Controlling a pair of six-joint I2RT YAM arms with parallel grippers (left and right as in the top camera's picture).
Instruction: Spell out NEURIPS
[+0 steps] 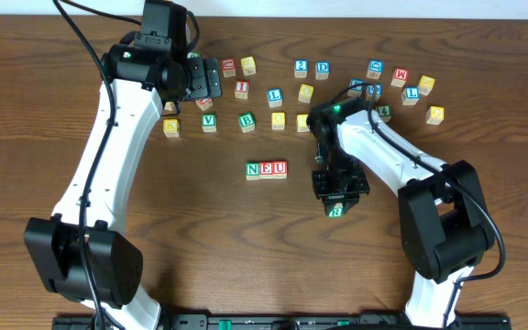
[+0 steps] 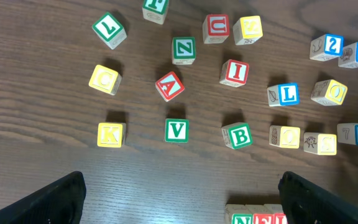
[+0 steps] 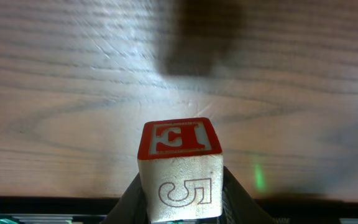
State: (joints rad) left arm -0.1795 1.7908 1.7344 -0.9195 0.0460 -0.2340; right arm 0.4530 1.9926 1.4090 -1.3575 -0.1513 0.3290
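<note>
A row of cubes reading N, E, U [image 1: 266, 170] lies at the table's middle; its left end [image 2: 257, 218] shows at the bottom of the left wrist view. My right gripper [image 1: 335, 202] hangs to the row's right, shut on a cube [image 1: 335, 210] with a green R on one face. In the right wrist view this R cube [image 3: 180, 165] shows a red letter face and a 5, with dark fingers [image 3: 128, 202] on both sides and its shadow on the wood. A red I cube [image 1: 242, 89] [image 2: 235, 72] sits among the scattered cubes. My left gripper [image 1: 211, 79] [image 2: 194, 205] is open above them.
Loose cubes lie in a band across the back: a green V [image 2: 176, 130], a green B [image 2: 237, 135], a red A [image 2: 169, 86], a yellow K [image 2: 110, 134], a blue L [image 2: 283, 94], a blue 2 [image 1: 301, 67], a blue D [image 1: 323, 69]. More cubes cluster at back right [image 1: 401, 82].
</note>
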